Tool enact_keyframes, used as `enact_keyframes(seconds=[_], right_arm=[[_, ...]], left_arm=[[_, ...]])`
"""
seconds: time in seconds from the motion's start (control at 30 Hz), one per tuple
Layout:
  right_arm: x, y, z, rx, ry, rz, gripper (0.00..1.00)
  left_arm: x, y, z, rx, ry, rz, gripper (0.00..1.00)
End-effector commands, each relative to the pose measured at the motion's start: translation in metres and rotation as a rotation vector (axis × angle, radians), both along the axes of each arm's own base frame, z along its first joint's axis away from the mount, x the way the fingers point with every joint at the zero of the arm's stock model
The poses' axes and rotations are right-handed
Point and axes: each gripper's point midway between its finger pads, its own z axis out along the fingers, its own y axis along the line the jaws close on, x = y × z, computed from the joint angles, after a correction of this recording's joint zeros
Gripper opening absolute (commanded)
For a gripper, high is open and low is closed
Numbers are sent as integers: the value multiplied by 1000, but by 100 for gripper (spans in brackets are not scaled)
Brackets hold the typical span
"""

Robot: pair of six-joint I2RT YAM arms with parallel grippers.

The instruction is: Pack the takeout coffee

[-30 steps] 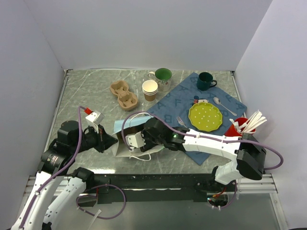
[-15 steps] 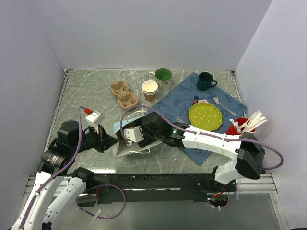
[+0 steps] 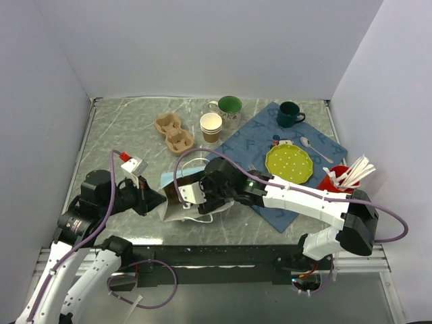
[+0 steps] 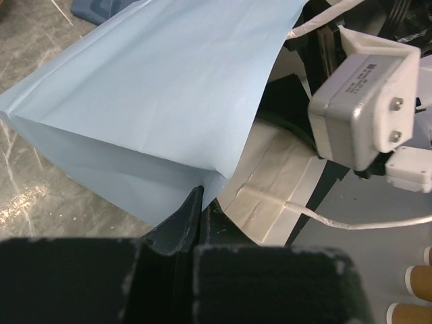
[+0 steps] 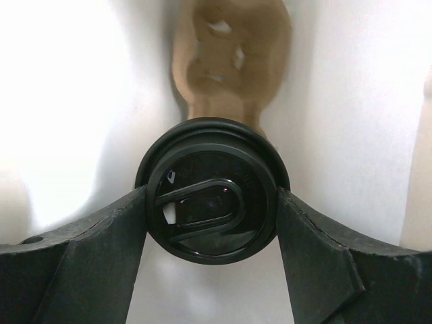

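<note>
Where one bag point(image 4: 155, 101) gapes, one coffee point(image 5: 212, 196) sits gripped.

We see the left arm point(image 3: 84, 219) folded low at the near left, its forearm lying level and pointing right; its wrist carries the left gripper point(image 4: 200, 197), whose dark fingers press together, pinching the edge of the paper bag point(image 4: 155, 88); the right arm point(image 3: 304, 199) reaches from its base at the near right across to the left, stretched long and low; the right gripper point(image 5: 211, 199) sits inside the bag's mouth, its two fingers point(image 5: 88, 250) spread wide, each touching an opposite side of the takeout coffee point(image 5: 210, 162), clasping it.
</note>
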Motion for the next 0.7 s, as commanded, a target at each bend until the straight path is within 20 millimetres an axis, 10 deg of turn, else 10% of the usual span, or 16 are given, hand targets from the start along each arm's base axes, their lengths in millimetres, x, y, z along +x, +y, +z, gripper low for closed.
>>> enact_keyframes(seconds=[0.0,0.67], right_arm=[[-17,10,26,81,69,58,52],[41,15,1,15,-241,-140,51]], left_arm=[[-2,-3,6,-8,-27,-32,1],[-2,-4,6,-20,-10,-24,1]])
